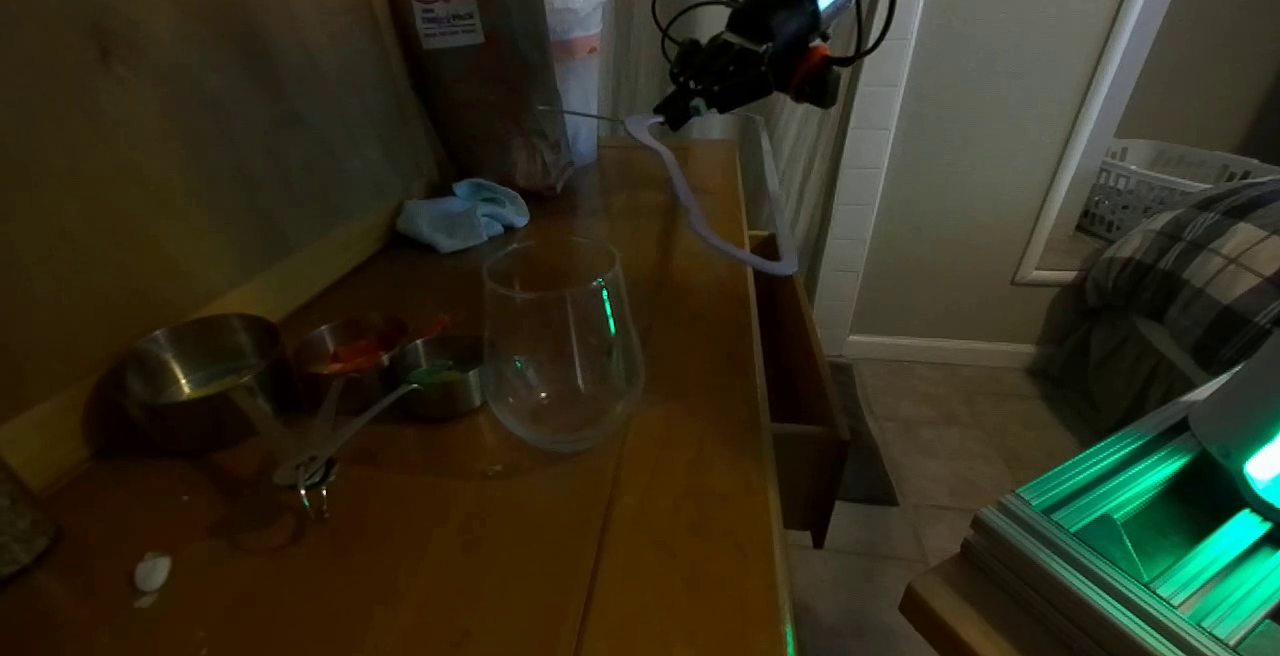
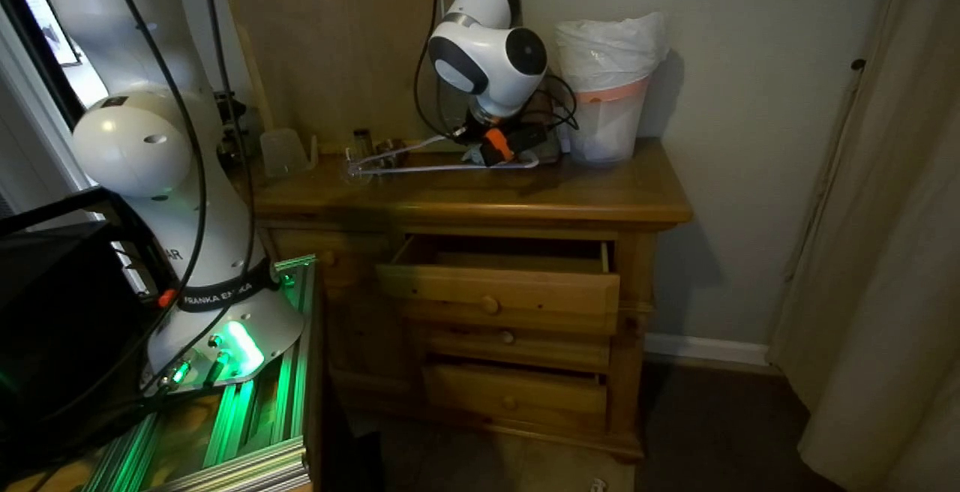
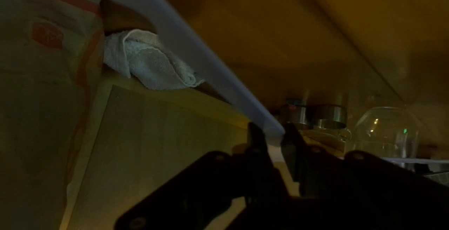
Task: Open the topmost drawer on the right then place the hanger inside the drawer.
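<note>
The white hanger (image 1: 697, 219) is held above the wooden dresser top (image 1: 690, 416); it also shows in an exterior view (image 2: 442, 169). In the wrist view the hanger (image 3: 196, 47) runs diagonally into the jaws. My gripper (image 3: 270, 132) is shut on the hanger, which sits between its fingertips. In the exterior views the gripper (image 1: 674, 118) (image 2: 484, 156) is above the back part of the dresser top. The topmost right drawer (image 2: 540, 301) is pulled open; it also shows in an exterior view (image 1: 810, 466). One end of the hanger appears over the drawer's edge.
A clear stemless glass (image 1: 565, 356), metal measuring cups (image 1: 445, 376) and a blue cloth (image 1: 465, 216) lie on the dresser. A paper bag (image 1: 490, 76) and a white-lined bin (image 2: 611, 102) stand at its far end. The bottom drawer (image 2: 555, 394) is partly open.
</note>
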Available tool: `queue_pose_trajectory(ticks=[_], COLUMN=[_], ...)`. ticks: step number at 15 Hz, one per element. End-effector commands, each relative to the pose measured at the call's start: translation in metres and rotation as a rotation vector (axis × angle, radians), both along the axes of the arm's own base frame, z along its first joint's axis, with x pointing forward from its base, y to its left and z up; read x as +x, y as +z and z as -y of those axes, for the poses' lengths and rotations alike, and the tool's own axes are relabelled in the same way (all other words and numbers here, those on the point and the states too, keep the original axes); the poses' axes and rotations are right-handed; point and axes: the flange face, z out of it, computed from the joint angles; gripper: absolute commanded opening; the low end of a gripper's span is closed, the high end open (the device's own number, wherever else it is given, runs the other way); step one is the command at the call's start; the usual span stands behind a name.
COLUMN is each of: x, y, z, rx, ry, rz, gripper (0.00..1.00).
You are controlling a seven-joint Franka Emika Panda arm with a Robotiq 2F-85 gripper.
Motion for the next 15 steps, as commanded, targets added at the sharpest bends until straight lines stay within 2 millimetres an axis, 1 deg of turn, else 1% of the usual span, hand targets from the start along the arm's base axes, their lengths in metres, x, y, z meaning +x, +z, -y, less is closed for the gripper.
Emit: queue_pose_trajectory(ticks=[1,4,5,6,7,9,12,13,14,15], x=[-0.028,-0.041,-0.044,-0.047,-0.035,-0.040,-0.040,-0.040,-0.040,-0.039], y=[0.007,0.003,0.001,-0.001,-0.006,-0.008,-0.007,-0.007,-0.009,-0.009], z=[0.030,0.051,0.054,0.054,0.050,0.052,0.052,0.052,0.057,0.058], rx=[-0.004,-0.007,0.001,0.012,-0.002,0.005,0.006,0.006,0.016,0.019], ry=[0.054,0.093,0.105,0.113,0.082,0.088,0.091,0.091,0.096,0.110], rz=[0.049,0.072,0.075,0.072,0.054,0.046,0.047,0.047,0.059,0.083], gripper=[0.05,0.05,0.05,0.05,0.19,0.19,0.19,0.05,0.05,0.05])
